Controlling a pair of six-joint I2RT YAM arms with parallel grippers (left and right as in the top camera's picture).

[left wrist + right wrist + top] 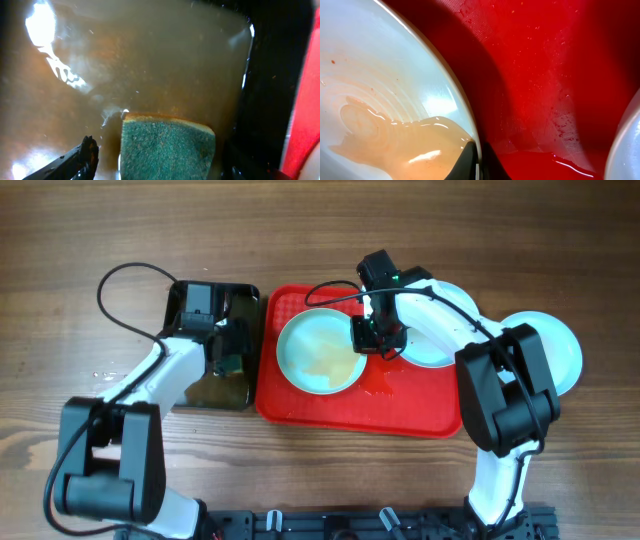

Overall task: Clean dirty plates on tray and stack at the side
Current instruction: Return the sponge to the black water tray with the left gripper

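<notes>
The red tray (300, 408) holds a pale plate (315, 350) with orange-brown liquid pooled in it. My right gripper (372, 335) is shut on that plate's right rim; in the right wrist view its fingers (480, 159) pinch the rim of the plate (395, 65) above the wet tray (545, 75). A second plate (432, 352) lies on the tray's right part, partly hidden under the right arm. A third plate (555, 350) lies on the table right of the tray. My left gripper (160, 152) is open around a green sponge (170, 145), with a gap at its left finger.
A black tray (245, 295) with brownish water (150, 65) stands just left of the red tray; my left gripper (228, 358) is inside it. The edge of the second plate (627, 145) shows in the right wrist view. Cables loop over both arms.
</notes>
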